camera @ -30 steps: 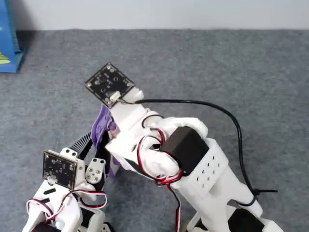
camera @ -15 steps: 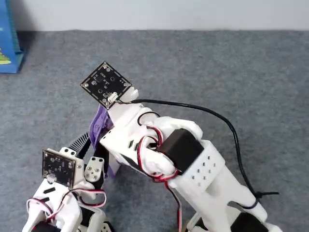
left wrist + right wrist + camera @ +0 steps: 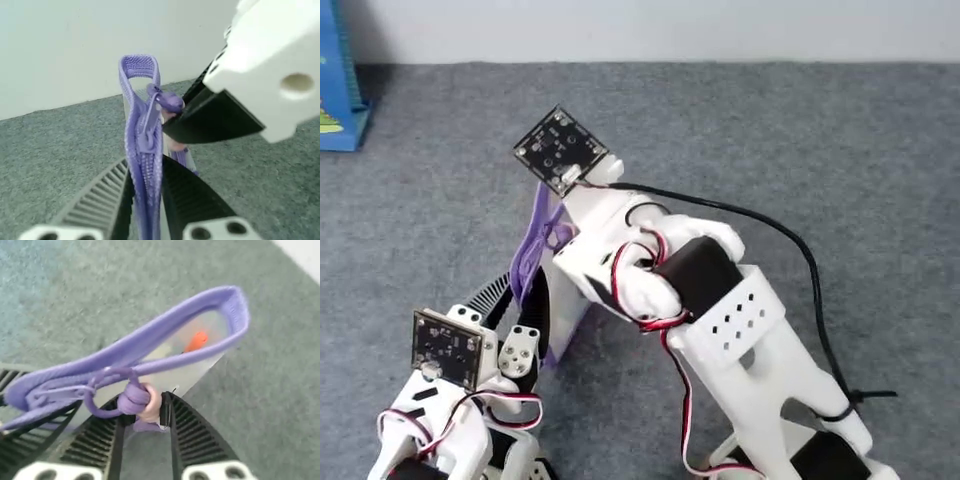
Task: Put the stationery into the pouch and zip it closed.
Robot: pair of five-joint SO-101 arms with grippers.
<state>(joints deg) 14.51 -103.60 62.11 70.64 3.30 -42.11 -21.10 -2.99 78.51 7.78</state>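
A purple-edged clear pouch [image 3: 533, 245] stands on its edge between the two arms. My left gripper [image 3: 146, 172] is shut on the pouch [image 3: 142, 145] at its zipper edge, low at one end. My right gripper [image 3: 142, 407] is shut on the purple zipper pull [image 3: 134, 399], a knotted cord loop. In the left wrist view that pull [image 3: 167, 101] sits near the pouch's far end, with the right arm's black finger [image 3: 210, 120] beside it. An orange item [image 3: 199, 340] shows through the pouch [image 3: 165, 340] wall. The zipper is still open beyond the slider, toward the far end.
Grey carpet [image 3: 820, 140] covers the table, open to the right and the back. A blue box [image 3: 338, 80] stands at the far left corner against the white wall. The right arm's black cable [image 3: 800, 260] loops out to its right.
My right gripper has moved toward the back of the table with the zipper pull, and the pouch's top edge now stretches longer. The left arm has stayed put.
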